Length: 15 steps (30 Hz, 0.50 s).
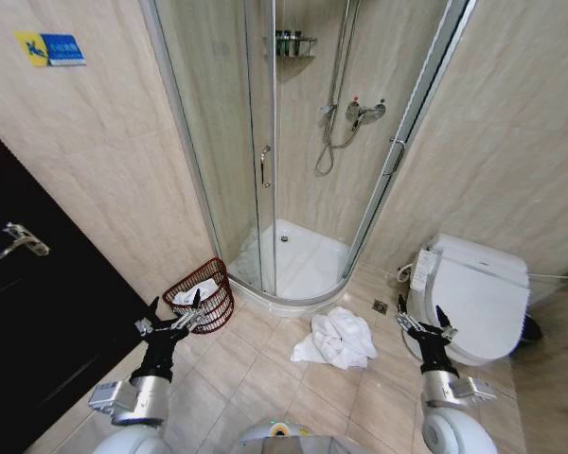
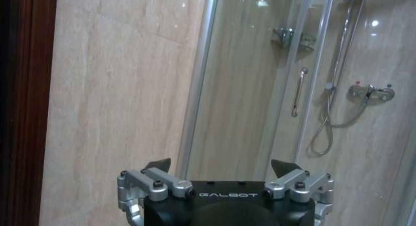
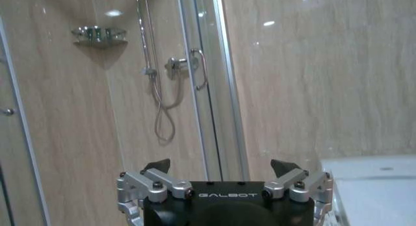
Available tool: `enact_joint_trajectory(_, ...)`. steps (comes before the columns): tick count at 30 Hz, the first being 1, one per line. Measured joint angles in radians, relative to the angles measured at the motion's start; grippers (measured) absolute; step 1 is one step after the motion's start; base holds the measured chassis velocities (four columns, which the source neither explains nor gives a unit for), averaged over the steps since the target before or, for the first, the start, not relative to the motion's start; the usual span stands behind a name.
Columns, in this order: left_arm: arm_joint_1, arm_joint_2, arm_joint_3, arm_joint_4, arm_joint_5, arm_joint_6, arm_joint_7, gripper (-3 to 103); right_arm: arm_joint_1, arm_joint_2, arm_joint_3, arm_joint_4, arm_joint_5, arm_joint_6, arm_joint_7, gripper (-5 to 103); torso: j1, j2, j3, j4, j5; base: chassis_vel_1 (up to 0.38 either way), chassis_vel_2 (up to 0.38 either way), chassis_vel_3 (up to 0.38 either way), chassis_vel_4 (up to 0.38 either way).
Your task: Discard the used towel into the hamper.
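A crumpled white towel (image 1: 335,338) lies on the tiled floor in front of the shower, between my two arms. The hamper (image 1: 201,295), a small reddish-brown wire basket, stands by the wall to the left of the shower and has some white cloth inside. My left gripper (image 1: 175,312) is raised low at the left, just in front of the hamper, open and empty; it is also seen as the left gripper (image 2: 221,165). My right gripper (image 1: 422,320) is raised at the right beside the toilet, open and empty, with the right gripper (image 3: 221,165) pointing toward the shower.
A glass shower enclosure (image 1: 265,170) with a white tray fills the middle back. A white toilet (image 1: 473,298) stands at the right. A dark door (image 1: 28,312) with a handle is at the left. A floor drain (image 1: 380,306) sits near the toilet.
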Motion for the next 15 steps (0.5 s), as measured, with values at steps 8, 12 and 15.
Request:
enact_joint_trajectory(8, 0.0, 0.0, 0.0, 0.0, 0.0, 0.0, 0.0, 100, 0.005, 0.006, -0.004, -0.021, 0.011, 0.02, 0.0, 100, -0.025, -0.054, -0.029, 0.0, 0.0, 0.0, 0.0, 0.0, 0.0)
enact_joint_trajectory(12, 0.0, 0.0, 0.0, 0.0, 0.0, 0.0, 0.0, 100, 0.01, 0.008, -0.004, -0.03, 0.019, 0.04, 0.0, 100, -0.04, -0.085, -0.045, 0.0, 0.0, 0.0, 0.0, 0.0, 0.0)
enact_joint_trajectory(15, 0.0, 0.0, 0.0, 0.0, 0.0, 0.0, 0.0, 100, 0.012, 0.008, -0.004, -0.035, 0.019, 0.05, -0.002, 100, -0.047, -0.1, -0.053, 0.0, -0.0001, 0.0, 0.0, 0.0, 0.0)
